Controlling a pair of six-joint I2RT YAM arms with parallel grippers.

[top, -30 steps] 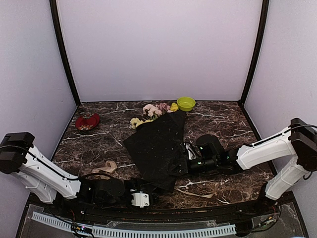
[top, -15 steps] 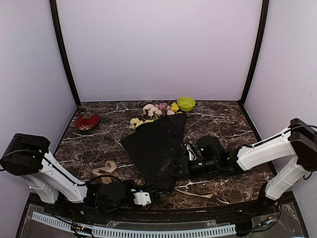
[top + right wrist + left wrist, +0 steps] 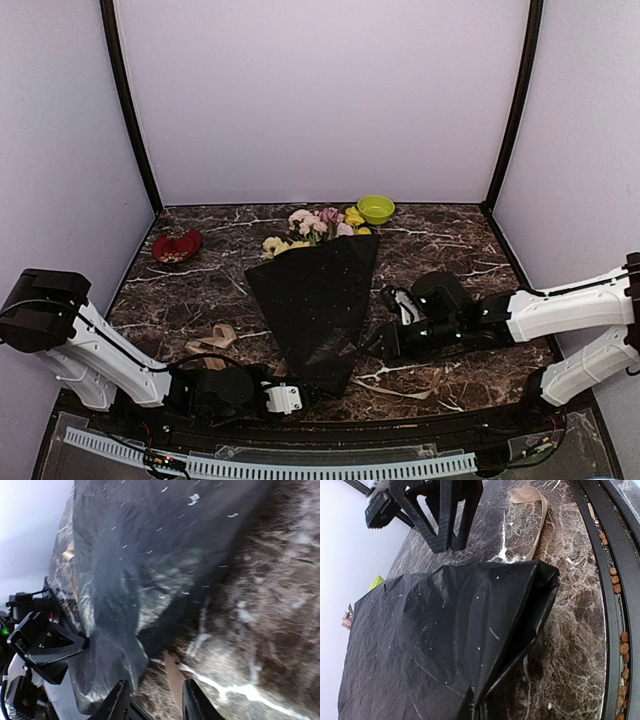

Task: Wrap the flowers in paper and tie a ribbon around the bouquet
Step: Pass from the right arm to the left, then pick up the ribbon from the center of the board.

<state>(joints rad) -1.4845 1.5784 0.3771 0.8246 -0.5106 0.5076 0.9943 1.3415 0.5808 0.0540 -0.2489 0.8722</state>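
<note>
The dark marbled bench [image 3: 450, 250] stands between pale lilac walls [image 3: 320, 100]. Left jaws clamp the near tip of the paper [image 3: 315, 300]. Right jaws stand apart beside it, holding nothing.

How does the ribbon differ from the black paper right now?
The paper is black, broad and crinkly; the ribbon is beige, narrow and flat. The paper is folded into a cone round the flowers; the ribbon lies loose, not tied. Both rest on the marbled table.
</note>
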